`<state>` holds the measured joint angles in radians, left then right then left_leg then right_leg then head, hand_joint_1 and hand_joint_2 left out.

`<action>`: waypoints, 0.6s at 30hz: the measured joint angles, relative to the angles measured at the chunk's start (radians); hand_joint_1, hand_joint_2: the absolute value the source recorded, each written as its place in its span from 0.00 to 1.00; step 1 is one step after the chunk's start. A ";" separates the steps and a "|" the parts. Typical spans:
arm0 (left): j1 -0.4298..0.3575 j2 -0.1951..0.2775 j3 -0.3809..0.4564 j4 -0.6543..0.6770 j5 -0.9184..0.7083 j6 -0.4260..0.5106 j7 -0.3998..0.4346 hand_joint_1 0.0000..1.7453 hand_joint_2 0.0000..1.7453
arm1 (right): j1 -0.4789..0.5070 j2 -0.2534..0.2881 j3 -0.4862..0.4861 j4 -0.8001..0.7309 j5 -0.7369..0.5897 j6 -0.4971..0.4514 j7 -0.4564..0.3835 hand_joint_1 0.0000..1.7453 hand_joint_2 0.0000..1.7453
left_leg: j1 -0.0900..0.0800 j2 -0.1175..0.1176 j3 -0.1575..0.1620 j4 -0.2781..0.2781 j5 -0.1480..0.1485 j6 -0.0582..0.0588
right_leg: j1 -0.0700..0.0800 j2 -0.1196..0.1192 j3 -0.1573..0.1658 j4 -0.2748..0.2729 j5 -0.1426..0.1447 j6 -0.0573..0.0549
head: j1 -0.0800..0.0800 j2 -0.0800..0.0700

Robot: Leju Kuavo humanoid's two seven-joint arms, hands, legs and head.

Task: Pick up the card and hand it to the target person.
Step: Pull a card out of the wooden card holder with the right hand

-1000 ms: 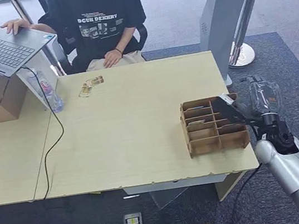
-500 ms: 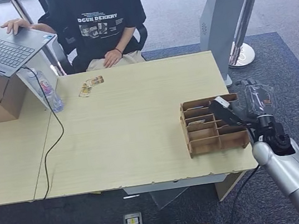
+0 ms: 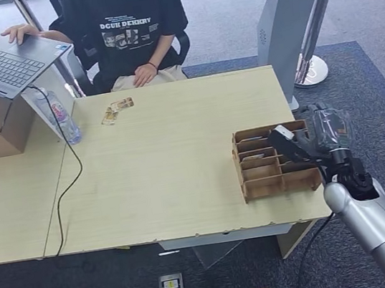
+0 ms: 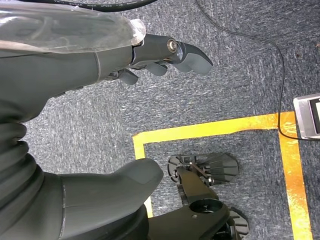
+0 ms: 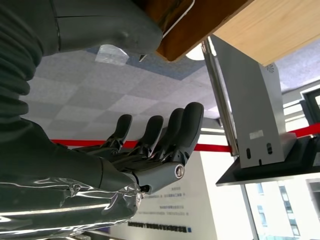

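Right hand (image 3: 310, 142) sits at the far-side end of the brown slotted cardboard card holder (image 3: 275, 161), thumb reaching over its compartments, dark fingers (image 5: 166, 135) spread and holding nothing in the right wrist view. A white-edged card (image 3: 252, 157) appears to lie in a slot of the holder just beyond the thumb tip; too small to be sure, and I cannot tell whether the thumb touches it. Left hand (image 4: 113, 55) hangs over the grey carpet, fingers loosely curled, nothing held.

Risks, as judgement:
- Holder looks light and unfixed, near the table corner; a sideways push from the thumb could slide or tip it off the pale wooden table (image 3: 182, 160).
- Thin slot walls leave little room; fingers may catch a divider and lift the holder along with the card.
- A flat card may slip from a shallow pinch.

Surroundings: the seated person in a black printed T-shirt (image 3: 127, 30) is well apart from the hand, across the table. Nearer the person lie small printed cards (image 3: 117, 109), a clear plastic water bottle (image 3: 59, 113) and a black cable (image 3: 68, 184). A grey metal stand (image 3: 297, 20) rises just beyond the hand; an outward swing could strike it.
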<state>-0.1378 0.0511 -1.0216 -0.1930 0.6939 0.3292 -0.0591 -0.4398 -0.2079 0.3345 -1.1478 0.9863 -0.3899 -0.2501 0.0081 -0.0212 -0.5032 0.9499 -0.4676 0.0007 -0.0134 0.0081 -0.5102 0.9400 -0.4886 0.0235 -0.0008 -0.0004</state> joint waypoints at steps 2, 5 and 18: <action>0.000 0.000 0.000 0.000 0.000 0.000 0.000 0.00 1.00 | 0.000 0.000 0.002 0.002 0.002 0.002 0.000 0.43 1.00 | 0.000 0.000 0.000 0.000 0.000 0.000 | 0.000 0.000 0.000 0.000 0.000 0.000 | 0.000 0.000; 0.000 0.000 0.000 0.000 0.000 0.000 0.000 0.00 1.00 | -0.003 0.000 0.005 0.006 0.011 0.007 0.001 0.43 1.00 | 0.000 0.000 0.000 0.000 0.000 0.000 | 0.000 0.000 0.000 0.000 0.000 0.000 | 0.000 0.000; 0.001 0.000 0.000 0.000 0.005 0.003 0.000 0.00 1.00 | -0.017 0.000 0.024 0.036 0.044 0.008 0.014 0.46 1.00 | 0.000 0.000 0.000 0.000 0.000 0.000 | 0.000 0.000 0.000 0.000 0.000 0.000 | 0.000 0.000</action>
<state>-0.1372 0.0506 -1.0216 -0.1930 0.6992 0.3322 -0.0591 -0.4568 -0.2076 0.3586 -1.1118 1.0307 -0.3819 -0.2358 0.0081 -0.0212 -0.5032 0.9499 -0.4676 0.0007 -0.0134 0.0081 -0.5102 0.9401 -0.4886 0.0235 -0.0008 -0.0004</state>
